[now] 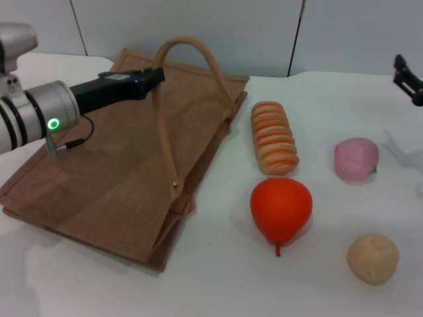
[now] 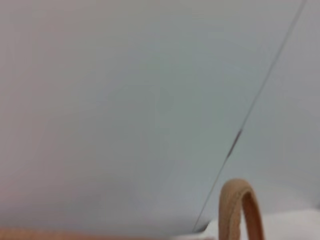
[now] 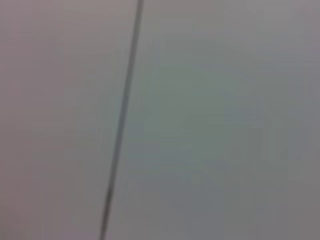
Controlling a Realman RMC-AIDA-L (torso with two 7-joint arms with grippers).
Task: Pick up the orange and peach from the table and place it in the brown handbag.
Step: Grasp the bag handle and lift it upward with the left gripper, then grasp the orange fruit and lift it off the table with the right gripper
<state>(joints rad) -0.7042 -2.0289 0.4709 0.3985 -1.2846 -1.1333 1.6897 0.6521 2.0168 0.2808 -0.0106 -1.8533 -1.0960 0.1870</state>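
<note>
- Over the flat tan-brown woven jute handbag, my left gripper is at its raised loop handle, seemingly to lift the mouth open; my fingers have closed on the handle.
- Right of the bag, the red-orange pointed orange and the small pink peach lie on the white table, untouched.
- My right gripper hangs far off; its state is unclear.

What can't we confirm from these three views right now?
- Right gripper: cut off by the head view's edge.
- Bag opening: bag lies flat, mouth not visible.
- Right wrist view: only blank wall; orange and peach absent.
</note>
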